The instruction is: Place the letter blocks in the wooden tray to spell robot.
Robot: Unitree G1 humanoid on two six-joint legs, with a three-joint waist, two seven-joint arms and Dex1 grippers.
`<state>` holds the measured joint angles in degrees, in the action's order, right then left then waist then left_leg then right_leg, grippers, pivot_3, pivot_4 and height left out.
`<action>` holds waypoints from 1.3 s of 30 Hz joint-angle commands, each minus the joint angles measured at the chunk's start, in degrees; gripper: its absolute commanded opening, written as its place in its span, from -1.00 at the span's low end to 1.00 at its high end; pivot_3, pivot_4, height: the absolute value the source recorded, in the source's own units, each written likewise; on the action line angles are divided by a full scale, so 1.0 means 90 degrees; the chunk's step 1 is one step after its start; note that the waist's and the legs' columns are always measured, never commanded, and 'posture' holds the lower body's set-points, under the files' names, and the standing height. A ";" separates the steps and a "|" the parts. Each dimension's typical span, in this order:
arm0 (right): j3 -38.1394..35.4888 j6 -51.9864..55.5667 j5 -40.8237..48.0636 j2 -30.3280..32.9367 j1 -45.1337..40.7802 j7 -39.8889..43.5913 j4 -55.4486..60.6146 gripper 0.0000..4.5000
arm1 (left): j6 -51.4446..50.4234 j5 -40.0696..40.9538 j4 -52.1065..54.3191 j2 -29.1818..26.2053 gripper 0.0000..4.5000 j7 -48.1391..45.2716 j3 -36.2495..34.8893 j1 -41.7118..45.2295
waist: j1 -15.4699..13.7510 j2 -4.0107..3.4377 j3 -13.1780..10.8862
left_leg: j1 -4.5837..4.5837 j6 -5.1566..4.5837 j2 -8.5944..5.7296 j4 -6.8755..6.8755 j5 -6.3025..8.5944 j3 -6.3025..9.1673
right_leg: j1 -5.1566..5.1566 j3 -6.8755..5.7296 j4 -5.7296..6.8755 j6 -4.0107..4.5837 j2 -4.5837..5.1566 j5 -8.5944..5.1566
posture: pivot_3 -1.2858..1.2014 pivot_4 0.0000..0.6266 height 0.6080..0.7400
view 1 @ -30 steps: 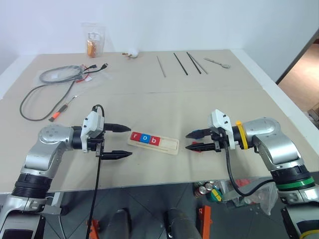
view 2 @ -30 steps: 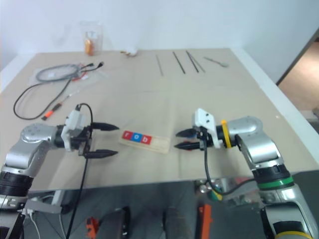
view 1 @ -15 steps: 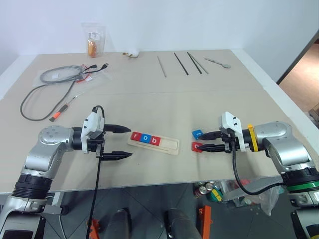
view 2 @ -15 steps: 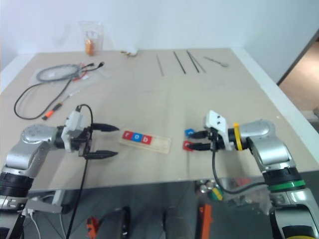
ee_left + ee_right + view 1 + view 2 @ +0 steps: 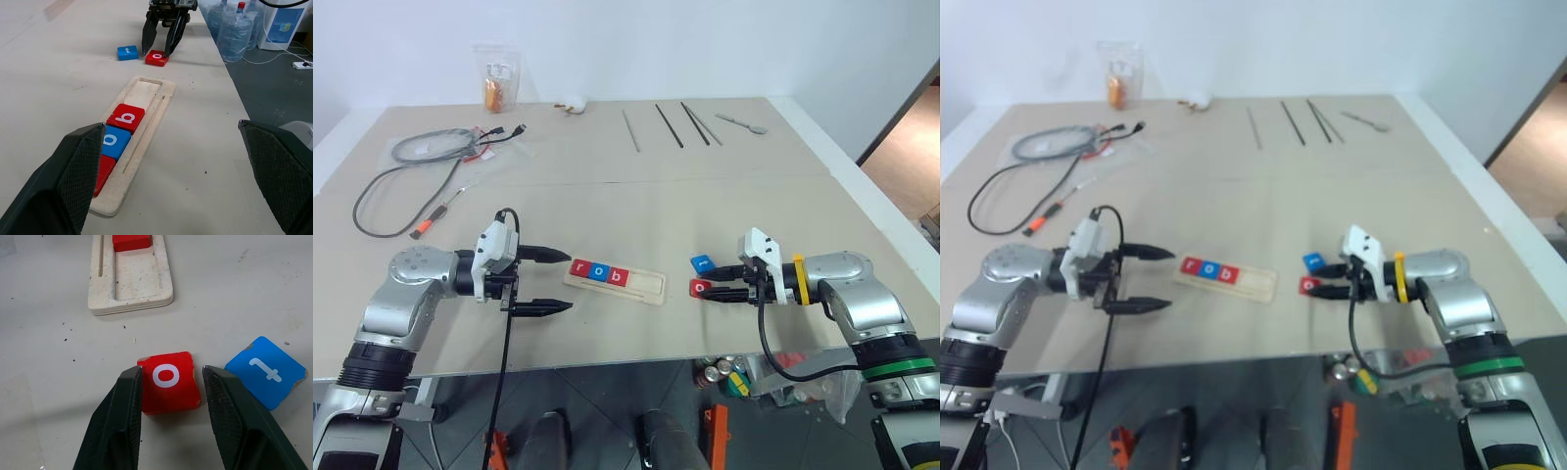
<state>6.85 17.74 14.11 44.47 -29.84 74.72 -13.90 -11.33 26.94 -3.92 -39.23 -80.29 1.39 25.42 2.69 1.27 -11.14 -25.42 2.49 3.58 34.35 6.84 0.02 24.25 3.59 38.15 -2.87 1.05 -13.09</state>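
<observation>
The wooden tray (image 5: 647, 286) lies at the table's front middle, its left part holding a red r (image 5: 578, 268), a blue o (image 5: 597, 272) and a red b (image 5: 617, 277). To its right, a blue t block (image 5: 702, 262) and a red o block (image 5: 699, 287) lie loose on the table. My right gripper (image 5: 709, 285) is low and open, its fingers (image 5: 128, 404) on either side of the red o (image 5: 168, 382), with the blue t (image 5: 264, 372) just beside it. Left of the tray, my left gripper (image 5: 569, 280) hangs wide open and empty.
At the back left are a coiled grey cable (image 5: 411, 147), a red-handled screwdriver (image 5: 435, 215) and a clear bag (image 5: 496, 78). Thin rods (image 5: 656, 127) and a spoon (image 5: 741, 121) lie at the back right. The table's front edge runs just below both grippers.
My right gripper drew back to the right and sank, uncovering the two loose blocks, and now flanks the red o. The left arm has not moved.
</observation>
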 commanded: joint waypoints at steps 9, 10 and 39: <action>-0.0129 -0.0007 0.0034 0.0034 -0.0028 -0.0010 0.0070 -0.02 | -0.0016 0.0015 0.0063 -0.0065 1.00 -0.0031 -0.0075 0.0138 | 0.0000 0.0000 0.0000 | 0.0000 0.0000 0.0000 0.0001 0.0000 0.0000 | -0.0001 0.0000 0.0000 0.0001 0.0001 0.0000 | 0.03 -0.52 1.00; -0.0113 0.0003 0.0022 0.0032 -0.0019 -0.0018 0.0072 -0.02 | -0.0013 0.0015 0.0061 -0.0061 1.00 -0.0031 -0.0075 0.0139 | 0.0000 0.0000 0.0000 | 0.0000 0.0000 0.0000 0.0001 0.0000 0.0000 | -0.0001 0.0000 0.0000 0.0000 0.0000 0.0000 | 0.03 -0.52 1.00; -0.0173 0.0150 0.0165 -0.0013 0.0284 -0.0178 0.0300 0.97 | 0.0017 -0.0012 0.0023 -0.0024 1.00 -0.0009 -0.0056 0.0116 | 0.0001 0.0000 0.0000 | 0.0000 0.0000 0.0000 0.0001 0.0000 0.0000 | -0.0002 0.0000 0.0000 0.0000 0.0000 0.0000 | 0.03 -0.52 1.00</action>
<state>6.00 20.03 15.53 44.41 -27.85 73.27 -13.00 -11.61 26.84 -3.97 -39.23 -80.35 1.43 25.60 2.70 1.27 -11.14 -25.42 2.49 3.58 34.36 6.84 0.02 24.24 3.59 38.15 -2.87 1.05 -13.09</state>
